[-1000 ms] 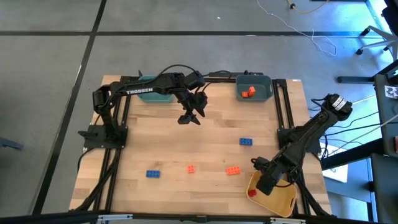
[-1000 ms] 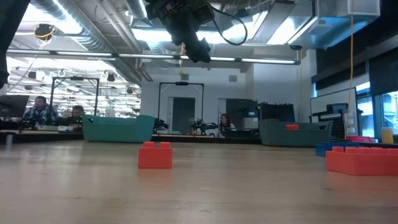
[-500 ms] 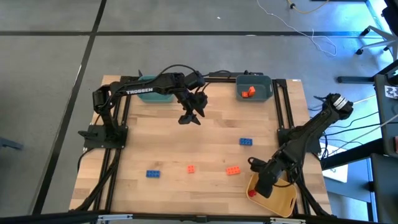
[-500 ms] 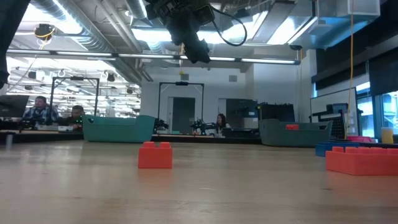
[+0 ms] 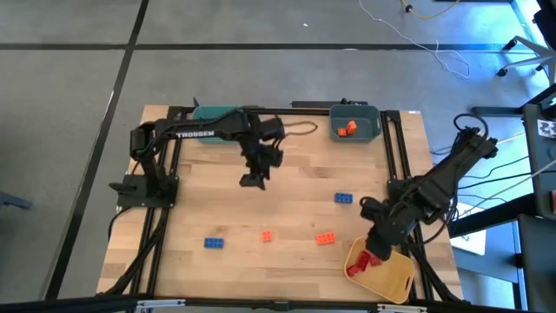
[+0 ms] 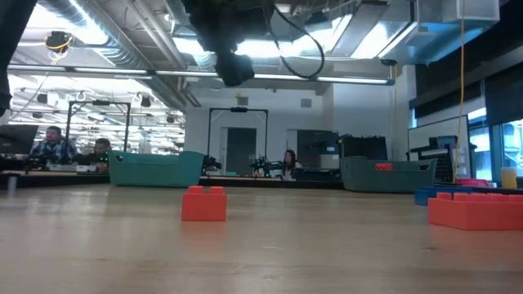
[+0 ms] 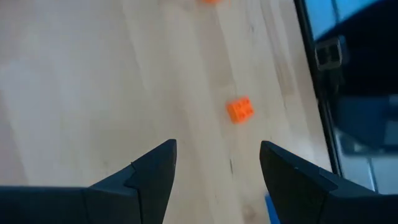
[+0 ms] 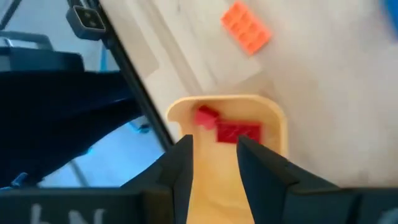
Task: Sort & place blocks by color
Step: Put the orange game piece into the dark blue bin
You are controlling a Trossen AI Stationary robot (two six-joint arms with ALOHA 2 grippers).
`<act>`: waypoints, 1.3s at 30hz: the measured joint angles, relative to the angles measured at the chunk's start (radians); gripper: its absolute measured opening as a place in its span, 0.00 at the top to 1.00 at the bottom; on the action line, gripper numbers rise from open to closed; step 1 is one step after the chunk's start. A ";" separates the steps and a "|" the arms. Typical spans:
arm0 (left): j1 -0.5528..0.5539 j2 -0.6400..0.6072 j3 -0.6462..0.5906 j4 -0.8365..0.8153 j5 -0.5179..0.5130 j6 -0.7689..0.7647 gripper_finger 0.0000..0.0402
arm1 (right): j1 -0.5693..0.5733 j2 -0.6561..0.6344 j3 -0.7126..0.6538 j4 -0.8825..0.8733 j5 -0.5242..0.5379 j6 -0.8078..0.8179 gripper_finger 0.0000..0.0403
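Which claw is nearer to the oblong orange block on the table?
The right claw. It is over the yellow bin, just beside the orange block. The left claw hangs farther off, over the table's middle.

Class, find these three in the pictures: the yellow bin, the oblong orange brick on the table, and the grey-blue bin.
yellow bin (image 5: 396, 280), high view, bare floor of the bin
oblong orange brick (image 5: 325, 238), high view, studded top
grey-blue bin (image 5: 372, 128), high view, bare floor

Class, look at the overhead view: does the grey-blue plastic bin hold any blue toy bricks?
No, the grey-blue plastic bin holds only small orange studded toy bricks; none are blue.
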 joint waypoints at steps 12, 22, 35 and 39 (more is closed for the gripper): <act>-0.141 0.000 0.000 -0.010 -0.262 -0.095 0.44 | -0.090 0.001 0.204 -0.325 0.373 -0.133 0.69; -0.220 -0.001 -0.165 0.101 -0.300 -0.336 0.44 | -0.203 -0.011 0.245 -0.457 0.469 -0.292 0.69; -0.529 0.000 -0.266 0.389 -0.580 -0.557 0.44 | -0.222 -0.011 0.244 -0.459 0.456 -0.440 0.69; -0.564 0.005 -0.266 0.426 -0.640 -0.641 0.44 | -0.222 -0.011 0.244 -0.458 0.456 -0.444 0.69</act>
